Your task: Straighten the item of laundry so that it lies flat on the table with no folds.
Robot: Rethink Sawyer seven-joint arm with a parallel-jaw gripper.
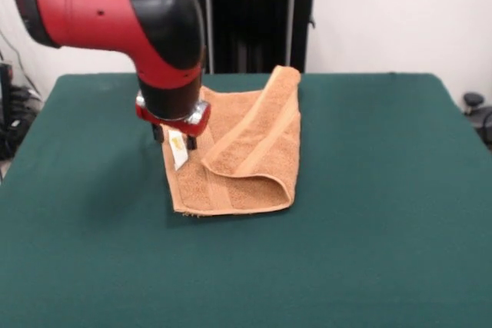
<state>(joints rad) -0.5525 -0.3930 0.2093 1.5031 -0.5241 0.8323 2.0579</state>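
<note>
gripper [175,140]: low at towel's left edge, grip state unreadable | towel [242,151]: folded over itself (white tag beside fingers), mid-table | table [369,251]: green

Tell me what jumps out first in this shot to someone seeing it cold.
The red and black arm fills the upper left, its gripper down at the left edge of the towel. The orange-tan towel lies mid-table, not flat: one flap is folded diagonally over the rest, with a white tag showing by the gripper. All of it sits on the dark green table.
</note>
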